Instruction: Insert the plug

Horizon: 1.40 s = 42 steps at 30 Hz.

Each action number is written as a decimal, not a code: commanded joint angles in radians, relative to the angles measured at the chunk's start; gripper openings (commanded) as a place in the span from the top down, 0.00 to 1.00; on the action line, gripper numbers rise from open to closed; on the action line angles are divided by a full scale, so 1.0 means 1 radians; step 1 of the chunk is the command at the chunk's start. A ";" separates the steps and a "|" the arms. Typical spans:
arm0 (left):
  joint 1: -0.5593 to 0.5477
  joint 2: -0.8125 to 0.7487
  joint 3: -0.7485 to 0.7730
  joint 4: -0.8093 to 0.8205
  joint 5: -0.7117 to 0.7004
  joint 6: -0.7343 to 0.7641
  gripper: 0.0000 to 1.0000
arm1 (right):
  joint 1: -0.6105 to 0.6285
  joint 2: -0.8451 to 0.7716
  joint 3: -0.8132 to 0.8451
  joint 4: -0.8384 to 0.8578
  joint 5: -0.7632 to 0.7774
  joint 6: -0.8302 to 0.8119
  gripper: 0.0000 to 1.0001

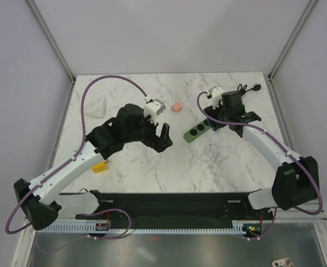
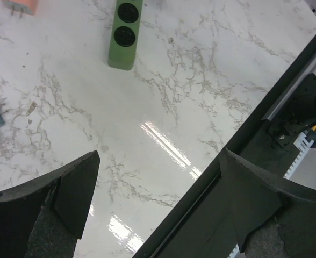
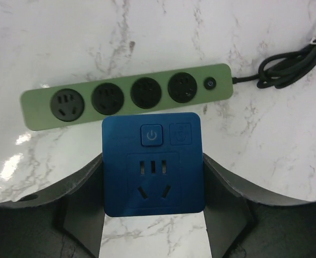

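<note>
Top external: high overhead, far, facing down on the whole white marble table (image 1: 152, 161).
Right wrist: close, facing down on long green four-socket power strip (image 3: 126, 97).
Left wrist: higher, slanting across table.
Shared: that strip, all views.

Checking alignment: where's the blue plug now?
Right wrist view: blue plug held in the right pincer, centre frame, just beside the middle sockets of the green power strip.

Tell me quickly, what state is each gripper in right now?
Left gripper: open, holding nothing.
Right gripper: closed on the blue plug.
</note>
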 commanded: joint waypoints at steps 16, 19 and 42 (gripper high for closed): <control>0.001 -0.048 -0.095 0.043 -0.117 0.077 0.00 | -0.228 0.135 -0.069 0.379 -0.439 -0.206 1.00; 0.003 -0.046 -0.096 0.043 -0.119 0.082 0.00 | -0.238 0.158 -0.071 0.401 -0.483 -0.205 1.00; 0.003 -0.062 -0.102 0.043 -0.083 0.102 0.00 | -0.311 0.302 0.000 0.410 -0.568 -0.247 1.00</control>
